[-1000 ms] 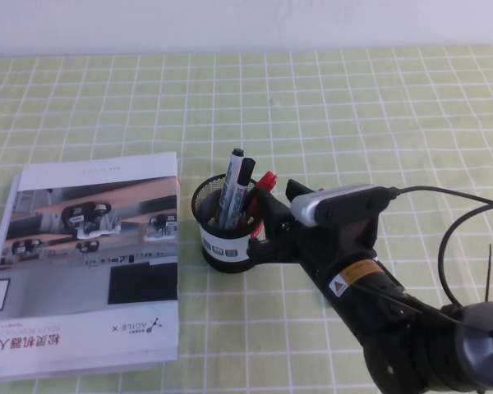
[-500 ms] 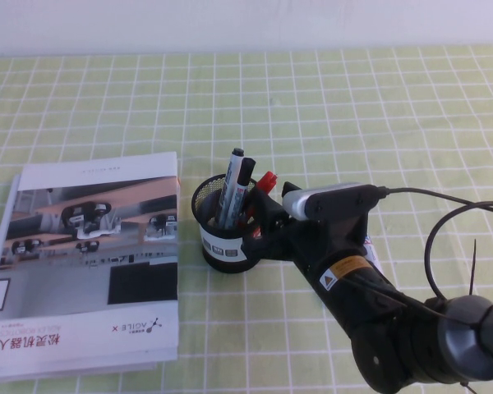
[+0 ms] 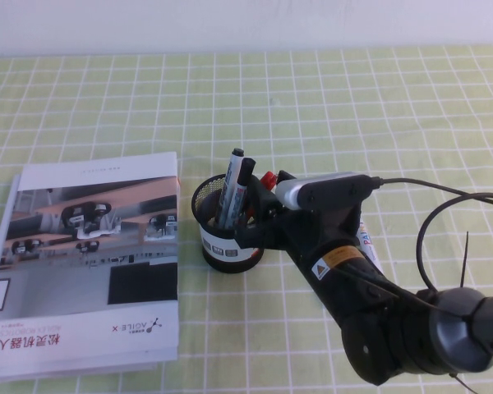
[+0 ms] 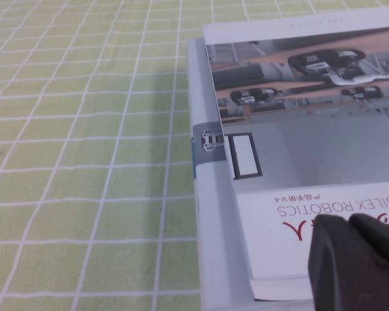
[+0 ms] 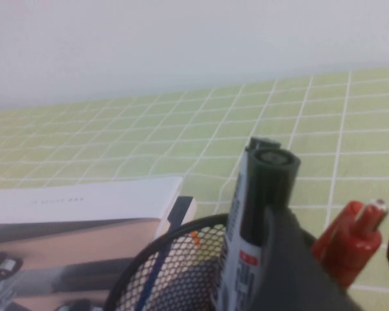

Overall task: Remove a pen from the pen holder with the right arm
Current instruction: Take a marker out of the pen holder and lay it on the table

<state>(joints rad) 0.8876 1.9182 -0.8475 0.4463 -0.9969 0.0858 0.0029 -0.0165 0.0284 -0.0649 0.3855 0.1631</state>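
You have two black markers and one red marker, three in all, standing in one mesh pen holder; beside it you have two stacked booklets, and under everything one green checked tablecloth

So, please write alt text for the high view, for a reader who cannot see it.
The open right gripper is at a red-capped pen standing in a black mesh pen holder with two black markers. Two stacked white booklets lie left of the holder on the green checked tablecloth; the left gripper, above the booklets, is outside this view.
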